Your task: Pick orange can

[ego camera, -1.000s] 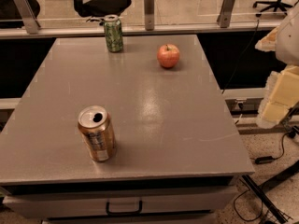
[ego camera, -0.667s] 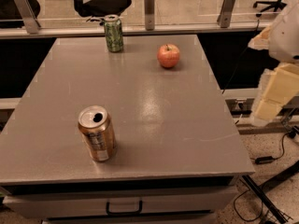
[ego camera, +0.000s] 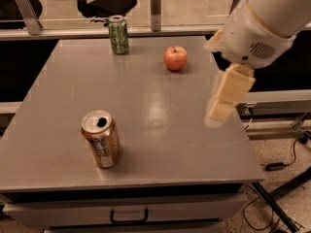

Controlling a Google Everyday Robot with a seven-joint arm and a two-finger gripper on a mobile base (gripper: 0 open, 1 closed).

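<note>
The orange can (ego camera: 101,140) stands upright near the front left of the grey table (ego camera: 155,106). It has an orange-brown body and a silver top with an open pull-tab hole. My gripper (ego camera: 217,114) hangs from the cream arm (ego camera: 257,23) above the table's right side. It is well to the right of the can and higher up, holding nothing.
A green can (ego camera: 118,35) stands at the table's back edge and a red apple (ego camera: 175,58) sits to its right. A drawer with a handle (ego camera: 129,216) is under the table front. Cables (ego camera: 286,161) lie on the floor at the right. A glass partition with posts (ego camera: 155,4) runs behind the table.
My arm has swung in from the right edge of the view to over the table's right side. The cans and the apple have not moved.
</note>
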